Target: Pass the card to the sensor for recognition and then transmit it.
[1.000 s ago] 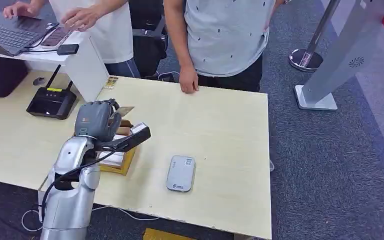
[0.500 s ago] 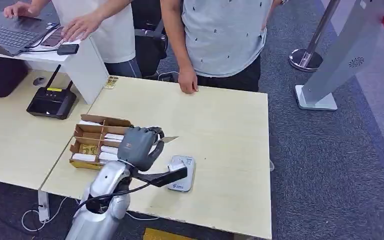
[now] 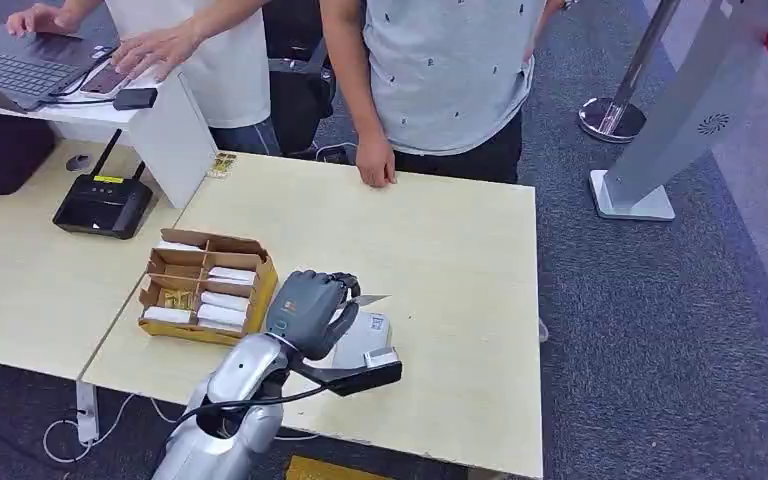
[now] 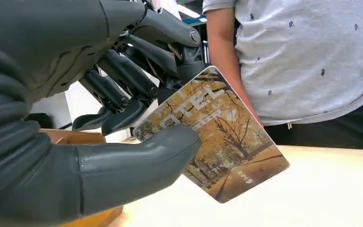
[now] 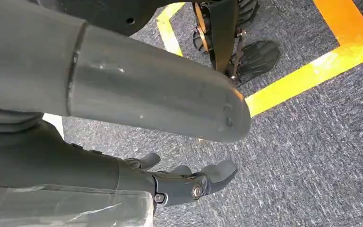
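Left hand point(image 3: 312, 312) pinching the card point(image 3: 370, 299) directly over the sensor point(image 3: 362, 340).
Card juts past the fingers toward the table's right side, above the sensor; right hand point(image 5: 189, 182) hangs loosely curled, holding nothing, far away.

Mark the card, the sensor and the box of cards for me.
card point(image 4: 227, 142), left wrist view: middle of its printed face.
sensor point(image 3: 365, 335), head view: bare grey top beside the hand.
box of cards point(image 3: 200, 243), head view: far cardboard wall.
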### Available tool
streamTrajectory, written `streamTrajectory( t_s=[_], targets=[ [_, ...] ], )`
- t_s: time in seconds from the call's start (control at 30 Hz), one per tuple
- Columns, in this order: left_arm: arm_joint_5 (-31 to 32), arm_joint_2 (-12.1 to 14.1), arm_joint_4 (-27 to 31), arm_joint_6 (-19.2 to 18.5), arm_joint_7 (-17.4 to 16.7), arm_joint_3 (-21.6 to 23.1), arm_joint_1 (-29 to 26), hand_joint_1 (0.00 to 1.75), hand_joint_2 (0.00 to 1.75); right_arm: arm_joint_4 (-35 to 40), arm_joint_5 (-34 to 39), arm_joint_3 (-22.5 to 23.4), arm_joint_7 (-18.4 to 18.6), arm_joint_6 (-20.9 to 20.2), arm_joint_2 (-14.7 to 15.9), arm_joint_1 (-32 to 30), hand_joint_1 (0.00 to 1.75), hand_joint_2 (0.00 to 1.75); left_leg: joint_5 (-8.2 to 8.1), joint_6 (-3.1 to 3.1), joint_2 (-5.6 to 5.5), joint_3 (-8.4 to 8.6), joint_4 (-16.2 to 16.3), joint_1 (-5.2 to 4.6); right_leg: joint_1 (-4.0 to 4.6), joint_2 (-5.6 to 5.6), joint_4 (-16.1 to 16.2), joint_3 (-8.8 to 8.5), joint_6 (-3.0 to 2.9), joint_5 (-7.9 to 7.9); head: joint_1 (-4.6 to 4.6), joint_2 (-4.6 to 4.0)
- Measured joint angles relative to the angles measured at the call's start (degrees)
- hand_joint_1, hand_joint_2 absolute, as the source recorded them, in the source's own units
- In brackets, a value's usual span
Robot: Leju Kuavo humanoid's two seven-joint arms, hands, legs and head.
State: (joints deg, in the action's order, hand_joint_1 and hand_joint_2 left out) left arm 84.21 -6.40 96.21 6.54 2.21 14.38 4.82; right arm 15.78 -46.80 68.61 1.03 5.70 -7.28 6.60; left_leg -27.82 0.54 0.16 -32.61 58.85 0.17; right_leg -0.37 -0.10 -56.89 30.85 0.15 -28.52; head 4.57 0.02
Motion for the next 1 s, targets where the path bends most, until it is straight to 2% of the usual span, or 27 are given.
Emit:
streamTrajectory(
  t_s=[0.13, 0.43, 0.53, 0.67, 0.83, 0.93, 1.0],
  targets=[
    [-1.23, -0.37, -0.53, -0.04, 0.74, 0.70, 0.00, 1.75, 1.75, 0.00, -0.53, -0.15, -0.09, -0.09, 0.00, 0.00, 0.00, 0.00, 0.00, 0.00, 0.00, 0.00, 0.00, -0.01, 0.00, 0.00, 0.01, 0.00, 0.00, 0.00, 0.00, 0.00],
    [-2.27, -1.88, -4.76, 0.28, 0.70, 5.60, -0.02, 1.75, 1.75, 0.00, -1.73, -1.18, 0.09, -0.09, 0.00, 0.00, 0.00, 0.00, 0.00, 0.01, -0.01, -0.01, 0.00, -0.03, -0.01, -0.01, 0.01, 0.00, 0.00, 0.00, 0.00, 0.00],
    [1.51, -1.70, -5.29, 2.30, -4.49, 6.08, -0.59, 1.75, 1.75, 0.00, -1.44, -1.18, 0.20, 0.24, 0.00, -0.03, 0.00, 0.00, -0.01, 0.01, 0.02, -0.01, 0.00, -0.01, -0.01, 0.00, 0.00, 0.00, 0.00, 0.00, 0.02, 0.00],
    [2.95, -1.05, -5.01, 0.20, -3.63, 5.31, -1.96, 1.75, 1.75, 0.00, -1.31, -1.18, 0.17, 0.24, 0.02, -0.07, 0.00, 0.00, 0.00, 0.00, 0.00, -0.02, -0.01, 0.01, 0.00, -0.02, 0.00, 0.01, -0.01, -0.01, 0.02, 0.00],
    [4.35, -1.05, -6.10, 0.63, -2.67, 5.31, -2.69, 1.75, 1.75, 0.00, -1.64, -1.18, -0.17, 0.00, 0.09, -0.04, 0.00, 0.00, 0.00, 0.00, 0.00, -0.02, -0.01, 0.00, 0.00, -0.02, 0.00, 0.01, -0.01, -0.01, 0.00, 0.00],
    [5.31, -0.98, -6.93, 1.75, -4.86, 5.31, -2.89, 1.75, 1.75, 0.00, -1.68, -1.18, -0.13, 0.15, 0.11, -0.04, 0.00, 0.00, 0.00, 0.00, 0.00, -0.03, -0.01, -0.01, 0.00, -0.01, 0.00, 0.01, 0.00, 0.00, 0.00, 0.00],
    [5.44, -0.41, -6.84, 2.21, -8.14, 5.31, -2.90, 1.75, 1.75, 0.00, -1.66, -1.16, 0.11, 0.33, 0.11, -0.05, 0.00, 0.00, 0.00, 0.01, -0.01, -0.03, -0.01, -0.01, 0.00, -0.02, 0.00, 0.00, 0.00, 0.00, 0.00, 0.00]
  ],
)
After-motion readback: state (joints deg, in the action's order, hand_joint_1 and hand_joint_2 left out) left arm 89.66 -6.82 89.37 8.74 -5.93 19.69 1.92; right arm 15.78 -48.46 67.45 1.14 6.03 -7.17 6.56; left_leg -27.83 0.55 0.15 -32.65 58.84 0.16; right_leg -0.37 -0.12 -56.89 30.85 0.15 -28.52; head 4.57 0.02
